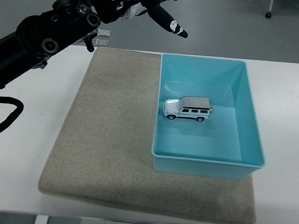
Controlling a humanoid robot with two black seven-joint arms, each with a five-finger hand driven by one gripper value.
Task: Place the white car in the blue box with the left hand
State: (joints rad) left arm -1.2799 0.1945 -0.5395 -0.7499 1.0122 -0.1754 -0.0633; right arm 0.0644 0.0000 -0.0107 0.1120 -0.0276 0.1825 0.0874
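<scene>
Inside the blue box (249, 150), toward its far-left part, the white car (187, 108) stands upright on its wheels, side-on, clear of the walls and touched by nothing. The box sits on the right portion of a grey mat (106, 150), which covers the middle of the white worktop (23, 149); the box's right wall overhangs the mat toward the worktop's right edge. The left hand (152, 2) hangs high beyond the worktop's far edge, up and left of the box, fingers spread loosely and holding nothing, one black-tipped finger (172, 25) with white patches pointing down and right. The top of the view cuts off part of the hand, so the remaining fingers probably lie just as relaxed, though that is a guess. The right arm is out of sight. Judging from how things lie, the placing itself looks done and the step in hand is the retreat. To do it well, the arm should lift and draw back toward the left edge without dipping, keeping forearm and trailing cable clear of the box's far rim, so the box is not nudged and the car does not roll.
</scene>
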